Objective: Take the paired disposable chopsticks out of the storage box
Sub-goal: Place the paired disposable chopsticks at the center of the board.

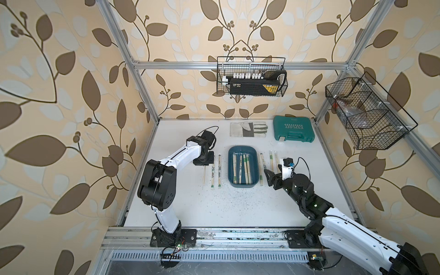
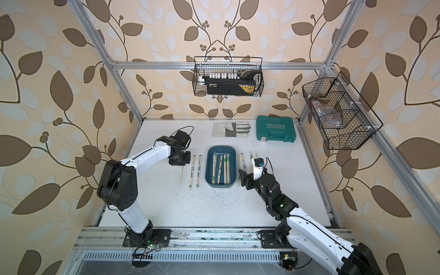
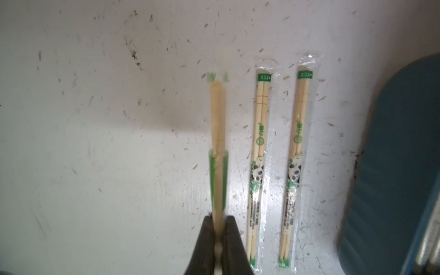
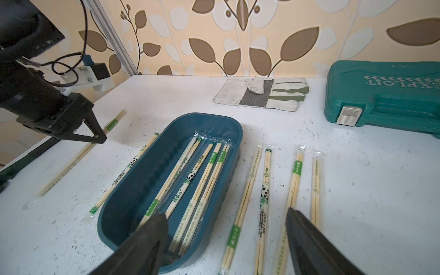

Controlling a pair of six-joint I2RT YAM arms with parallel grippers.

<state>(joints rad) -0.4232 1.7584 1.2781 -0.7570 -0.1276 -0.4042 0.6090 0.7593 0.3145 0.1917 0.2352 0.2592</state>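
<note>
Along the near edge a metal rail [image 1: 226, 234] carries both arm bases. Beyond it the white table [image 1: 214, 209] lies bare and speckled up to the near tips of the chopsticks. This is the widest open room in the scene.

The right gripper [image 4: 225, 212] hovers at near right, its fingers spread wide with nothing between them. In the right wrist view one finger overlaps the near end of the storage box [image 4: 123, 195], and the other overlaps a pair lying on the table. Four loose pairs [image 4: 266, 176] lie right of the box, roughly parallel to it, with only narrow bare strips between them.

The box sits mid-table, long side running near to far, and holds several boxed pairs [image 4: 190, 177] lying lengthwise. Just left of it, two laid-out pairs [image 3: 258, 152] rest side by side on the table.

Left of those, the left gripper [image 3: 219, 219] is pinched tight on a green-printed pair [image 3: 217, 133] that points toward the near edge. Whether that pair touches the table cannot be told. The left arm's bulky elbow hangs over the left table edge.

Along the far edge lie a work glove [image 1: 248, 129] and a green tool case [image 1: 293, 129], well apart from the box. Frame posts [image 1: 145, 95] stand at the far corners. Black wire baskets hang above the table, one at the back [image 1: 252, 78] and one on the right [image 1: 366, 114].
</note>
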